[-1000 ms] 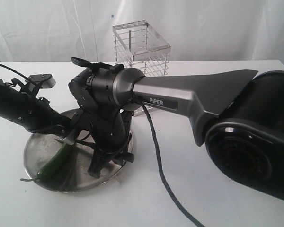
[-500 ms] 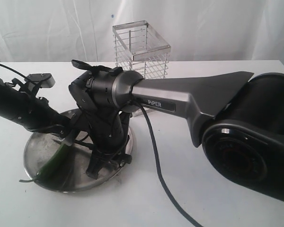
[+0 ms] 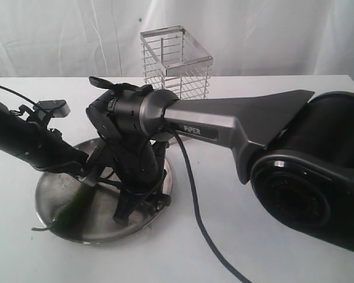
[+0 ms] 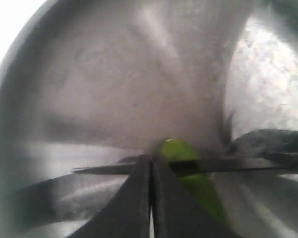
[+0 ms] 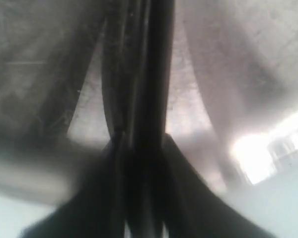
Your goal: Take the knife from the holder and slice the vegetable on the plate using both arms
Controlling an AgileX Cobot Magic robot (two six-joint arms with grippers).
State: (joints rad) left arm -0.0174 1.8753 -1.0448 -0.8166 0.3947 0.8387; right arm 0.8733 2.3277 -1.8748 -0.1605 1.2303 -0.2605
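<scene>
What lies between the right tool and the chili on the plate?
The knife, its black blade crossing over the chili; the left wrist view shows it.

White table (image 3: 23, 259) before white curtain (image 3: 271, 35)

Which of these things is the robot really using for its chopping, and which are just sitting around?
Part of the job:
- knife
- green chili
- steel plate
- wire holder
- left gripper
- right gripper, holding the knife

Just there:
- black cable
- white table
- white curtain
</scene>
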